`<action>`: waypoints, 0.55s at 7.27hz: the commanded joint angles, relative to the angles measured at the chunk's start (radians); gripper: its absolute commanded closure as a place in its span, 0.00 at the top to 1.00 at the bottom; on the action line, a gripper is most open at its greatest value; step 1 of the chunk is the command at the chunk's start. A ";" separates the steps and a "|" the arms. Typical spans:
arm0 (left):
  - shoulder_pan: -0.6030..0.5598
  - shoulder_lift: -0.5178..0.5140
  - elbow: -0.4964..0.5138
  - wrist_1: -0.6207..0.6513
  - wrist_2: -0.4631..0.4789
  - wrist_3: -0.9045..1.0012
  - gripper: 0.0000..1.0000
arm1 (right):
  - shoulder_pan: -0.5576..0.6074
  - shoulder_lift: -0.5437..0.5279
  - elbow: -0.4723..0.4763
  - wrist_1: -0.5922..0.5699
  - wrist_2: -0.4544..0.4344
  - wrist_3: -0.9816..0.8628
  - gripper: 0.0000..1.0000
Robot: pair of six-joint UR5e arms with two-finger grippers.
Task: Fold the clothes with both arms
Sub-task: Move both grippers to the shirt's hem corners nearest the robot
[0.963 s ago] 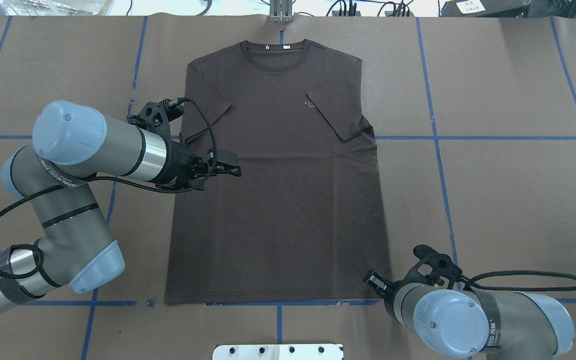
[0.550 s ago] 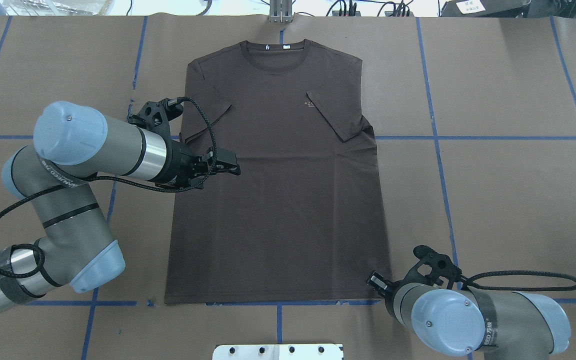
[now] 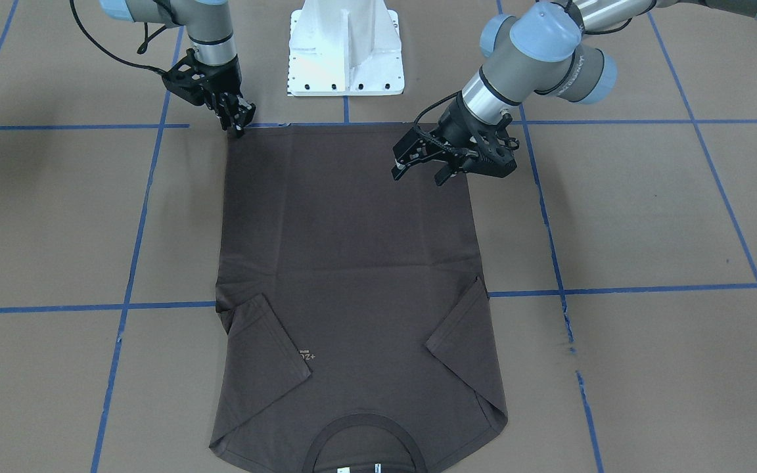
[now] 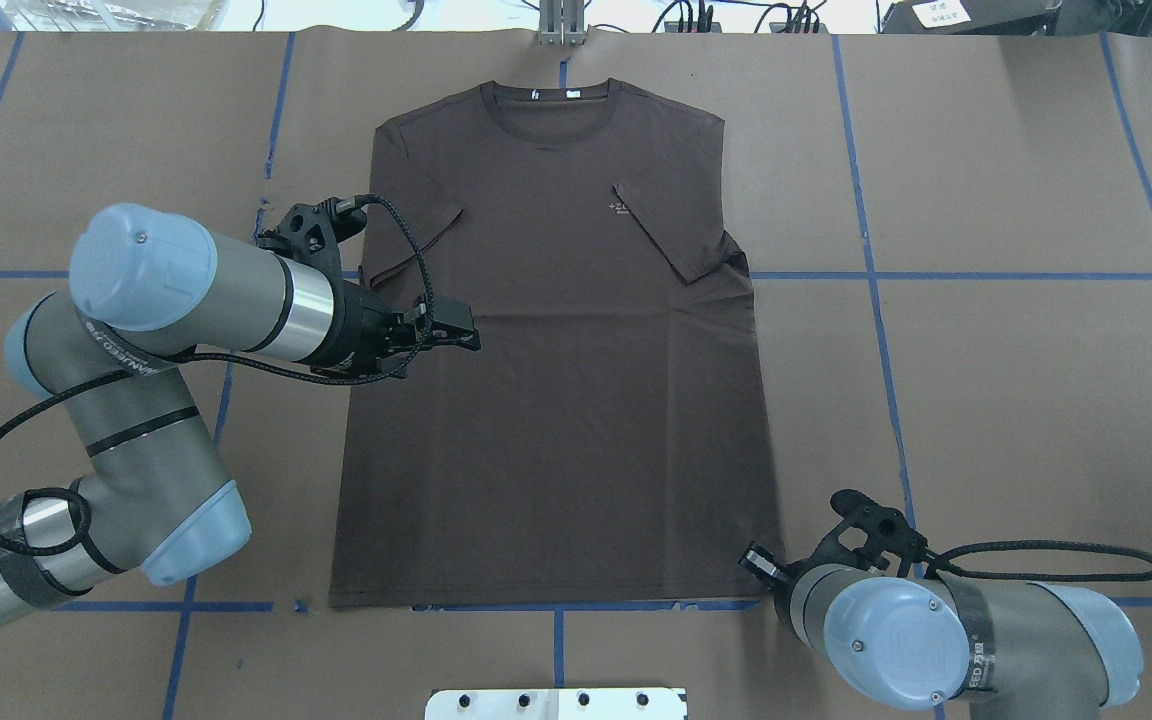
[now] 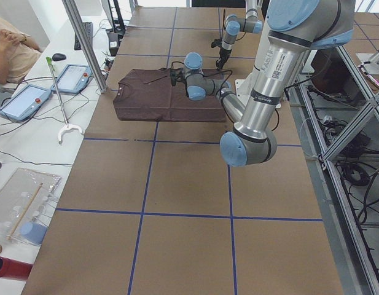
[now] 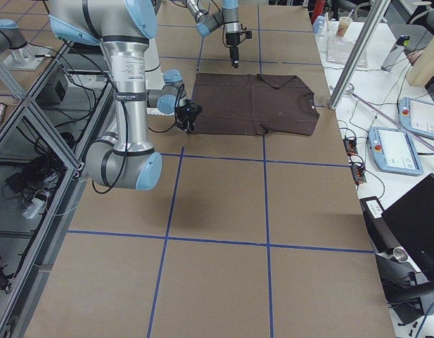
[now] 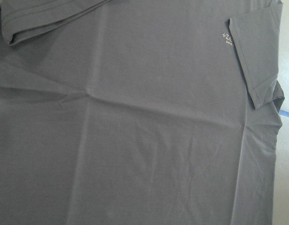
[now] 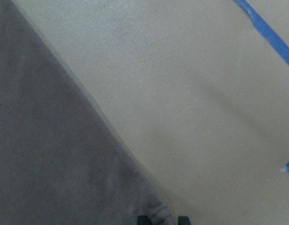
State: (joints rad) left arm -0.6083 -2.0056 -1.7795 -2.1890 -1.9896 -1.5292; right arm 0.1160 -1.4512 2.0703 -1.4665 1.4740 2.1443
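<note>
Shirt: dark grey-brown short-sleeved cotton T-shirt (image 4: 556, 380) lies flat, chest up, on the brown paper-covered table (image 4: 1016, 400), collar at the far edge, hem toward the robot, along a blue tape line (image 4: 636, 605). Both sleeves are already tucked in over the chest, one partly covering the pale chest print (image 4: 620, 207).

Right gripper: the black two-finger right gripper (image 3: 235, 125) is down at the hem corner on the robot's right. Its wrist camera shows the two fingertips straddling that corner's edge; whether they have pinched the cloth, I cannot tell.

Left gripper: the black two-finger left gripper (image 3: 420, 165) hangs over the shirt's left side at mid-body, fingers spread apart, holding nothing, clear of the fabric.

Step in hand: sleeves done, so this looks like the set-up for the bottom-to-top fold; only one corner is attended.

Next move calls for: the left gripper needs to drop back to the other hem corner (image 4: 336, 598) and pinch one layer pair cleanly, so both corners lift level.

Surroundings: white bolted pedestal base (image 3: 345, 49) sits just behind the hem.
</note>
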 commanded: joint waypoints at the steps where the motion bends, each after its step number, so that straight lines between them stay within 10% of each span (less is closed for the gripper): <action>1: 0.001 -0.001 -0.004 0.000 0.000 -0.003 0.99 | 0.002 -0.008 0.011 -0.001 0.002 0.000 0.00; 4: 0.078 0.086 -0.090 0.005 0.110 -0.151 0.95 | 0.002 0.003 0.054 -0.003 0.002 -0.001 0.00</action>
State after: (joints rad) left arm -0.5852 -1.9695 -1.8250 -2.1865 -1.9457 -1.5945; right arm 0.1175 -1.4517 2.1102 -1.4694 1.4766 2.1431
